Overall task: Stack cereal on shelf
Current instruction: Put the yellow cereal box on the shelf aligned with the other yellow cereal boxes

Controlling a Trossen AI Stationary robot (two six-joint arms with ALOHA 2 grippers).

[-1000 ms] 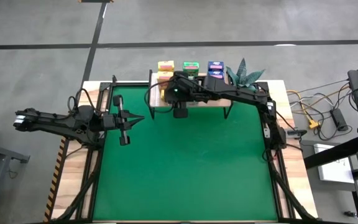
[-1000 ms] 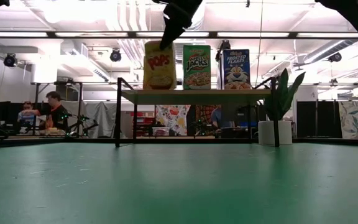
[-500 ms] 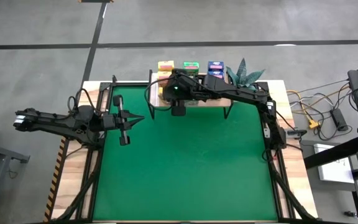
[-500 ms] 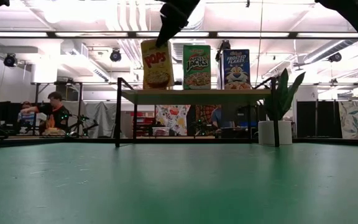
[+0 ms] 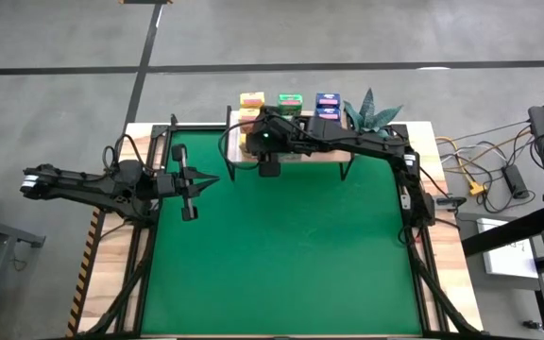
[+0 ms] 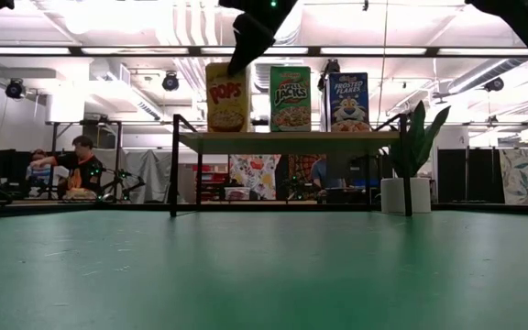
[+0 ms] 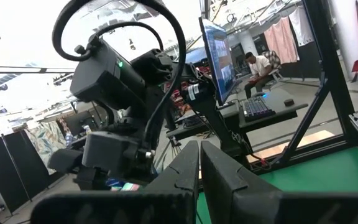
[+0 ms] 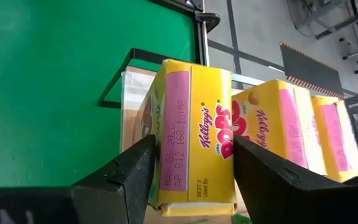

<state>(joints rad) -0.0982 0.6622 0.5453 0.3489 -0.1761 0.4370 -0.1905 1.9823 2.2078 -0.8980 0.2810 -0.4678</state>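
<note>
Cardboard, thin and printed: the yellow cereal box (image 8: 194, 134) looks light, hollow-ish, stiff along edges but easy to dent on the broad faces; glossy print prob a bit slippery. Best hold, by my read, is on the broad faces near the top, gentle squeeze, as it's gripped here. It sits between the two fingers (image 8: 124, 174) of the right gripper (image 8: 194, 171), jaws about half open and pressing its broad faces, so grasping that box. In the low view the box stands at the left end of the shelf (image 6: 287, 139), tilted a touch, bottom at or just above the plank; can't tell if it's fully down.

Next along the shelf front: green box (image 6: 290, 98), then blue box (image 6: 348, 102), both upright, near each other but apart. Wrist view shows two more yellow boxes (image 8: 272, 127) just beside the held one, behind it in the row. High view shows box tops in yellow, green, blue behind the arm; count per colour not clear, arm covers much of the shelf.

Potted plant (image 6: 409, 156) sits at the shelf's right end.

Left gripper (image 5: 189, 184) waits over the table's (image 5: 281, 264) left edge, well apart, jaws clenched on nothing.

Hidden: shelf's back rows in low view, box base contact, and far-room people too small to read.
</note>
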